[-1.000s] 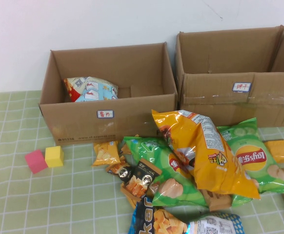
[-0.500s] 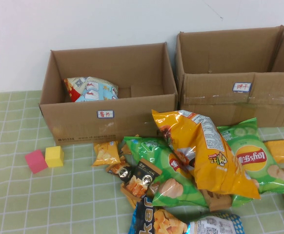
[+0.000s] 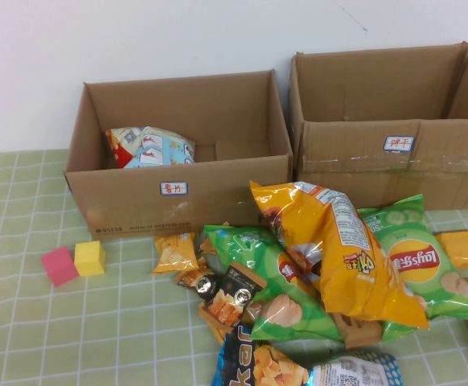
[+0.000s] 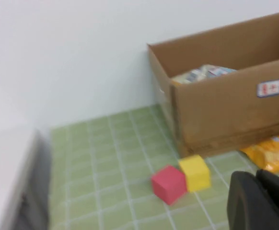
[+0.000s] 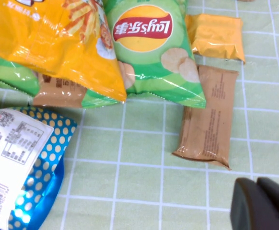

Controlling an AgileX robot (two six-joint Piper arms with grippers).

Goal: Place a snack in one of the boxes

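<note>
The snack (image 3: 149,147), a bag showing red and pale blue-white, lies inside the left brown cardboard box (image 3: 218,193), against its left side. It also shows in the left wrist view (image 4: 204,73), inside that box (image 4: 216,115). My left gripper (image 4: 257,178) is shut and empty, held back well short of the pink and yellow cubes and the box. My right gripper (image 5: 256,184) is shut and empty, over bare table beside a brown packet (image 5: 207,117). Neither gripper shows in the high view.
A taller taped box (image 3: 363,173) stands to the right. A pile of snacks lies in front: a yellow-orange bag (image 3: 338,249), green chip bags (image 3: 415,257), a blue dotted bag (image 3: 298,371) and small packets. A pink cube (image 3: 59,265) and a yellow cube (image 3: 89,258) sit at the left.
</note>
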